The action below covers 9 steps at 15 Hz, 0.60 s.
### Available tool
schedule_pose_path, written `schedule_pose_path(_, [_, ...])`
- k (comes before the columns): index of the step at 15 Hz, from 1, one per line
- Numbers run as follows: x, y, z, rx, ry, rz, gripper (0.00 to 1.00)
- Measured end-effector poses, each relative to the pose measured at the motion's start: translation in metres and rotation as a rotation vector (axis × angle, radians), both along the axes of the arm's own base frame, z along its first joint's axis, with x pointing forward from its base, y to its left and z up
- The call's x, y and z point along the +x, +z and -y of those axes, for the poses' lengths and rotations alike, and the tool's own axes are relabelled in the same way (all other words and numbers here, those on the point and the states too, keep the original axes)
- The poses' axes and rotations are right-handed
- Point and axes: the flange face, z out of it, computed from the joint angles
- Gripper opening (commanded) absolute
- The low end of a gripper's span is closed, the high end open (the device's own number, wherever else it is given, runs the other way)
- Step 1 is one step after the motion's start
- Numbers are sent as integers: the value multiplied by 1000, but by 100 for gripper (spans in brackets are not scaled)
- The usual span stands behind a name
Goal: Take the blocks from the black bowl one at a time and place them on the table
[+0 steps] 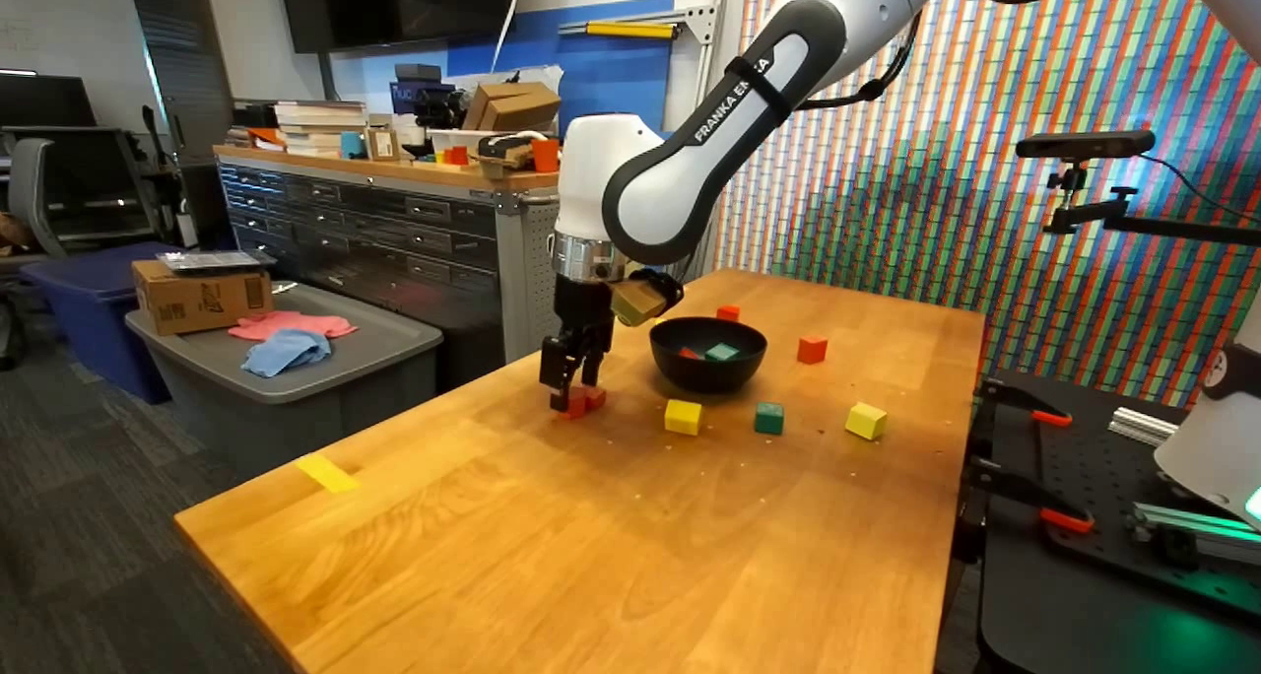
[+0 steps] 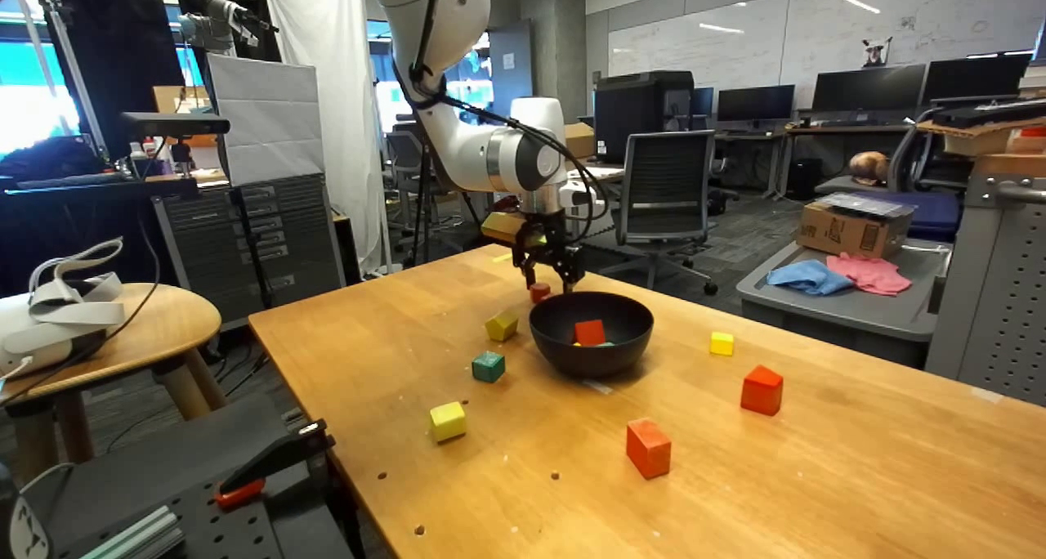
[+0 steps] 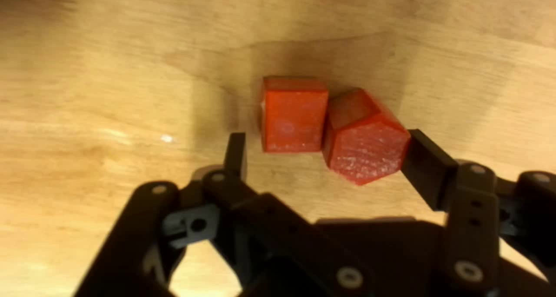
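The gripper [image 3: 326, 147] is positioned low over the tabletop [image 1: 591, 556], near the long edge beside the gray bin [image 1: 386, 347], with its jaws spread apart. In the wrist view, a square-faced red block [image 3: 295, 121] and a five-sided red block [image 3: 367, 153] are seen between the fingers [image 3: 428, 164], resting on the tabletop just beside each other; a gap is left between the square-faced block and the nearer fingertip, whereas contact between the five-sided block and the opposite fingertip cannot be judged. The black bowl [image 1: 704, 375] is set upright near the gripper, on the side toward the short edge by the patterned wall [image 1: 936, 191]; a red block [image 2: 589, 332] and a green block [image 1: 722, 353] are contained in it. A row toward the opposite long edge is formed by a first yellow block [image 2: 501, 326], a lone green block [image 2: 489, 367] and a second yellow block [image 2: 448, 422]. Farther toward that short edge, an orange-red block [image 2: 649, 449], a dark red block [image 2: 762, 391] and a third yellow block [image 2: 721, 344] are scattered.
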Motion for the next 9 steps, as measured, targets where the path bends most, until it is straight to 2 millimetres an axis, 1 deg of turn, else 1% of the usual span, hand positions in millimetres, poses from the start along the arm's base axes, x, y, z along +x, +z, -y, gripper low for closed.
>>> schedule_pose_path(2, [3, 5, -1, -54, 29, 18, 100])
schedule_pose_path(4, [5, 16, -1, -117, 48, 54, 100])
schedule_pose_path(7, [5, 48, 1, -195, 38, 109, 100])
schedule_pose_path(9, [0, 74, 9, -220, 5, 110, 100])
